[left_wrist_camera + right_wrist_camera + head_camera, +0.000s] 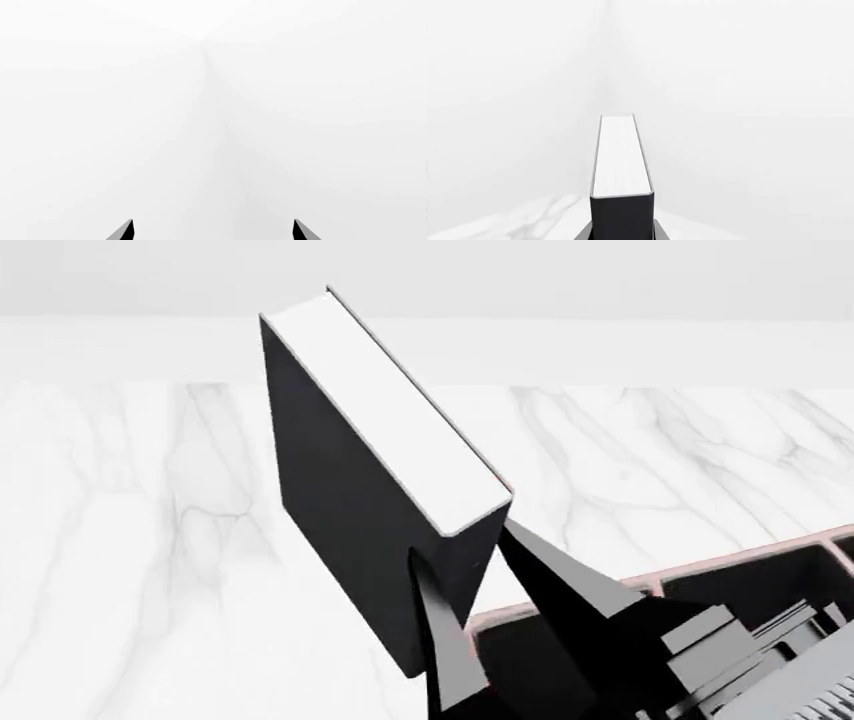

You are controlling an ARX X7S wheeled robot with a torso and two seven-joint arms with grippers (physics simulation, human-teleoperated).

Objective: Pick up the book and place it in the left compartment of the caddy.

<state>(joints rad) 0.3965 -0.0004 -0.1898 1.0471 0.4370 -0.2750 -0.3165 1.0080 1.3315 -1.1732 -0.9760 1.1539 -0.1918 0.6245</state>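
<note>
The thick black book (354, 510) with white page edges is held up in the air, tilted, in my right gripper (467, 570), whose dark fingers clamp its lower end. In the right wrist view the book (622, 200) stands between the two fingers, which press on both covers. Below and to the right, the caddy (747, 565) shows only as a pale-edged rim and black slots, mostly hidden by my arm; I cannot tell which slot is the left compartment. My left gripper (213, 231) is open and empty, facing blank white space; it does not show in the head view.
A white marble tabletop (134, 540) stretches under the book and to the left. Its far edge (601, 385) meets a plain white wall. My right arm (721, 660) fills the lower right of the head view.
</note>
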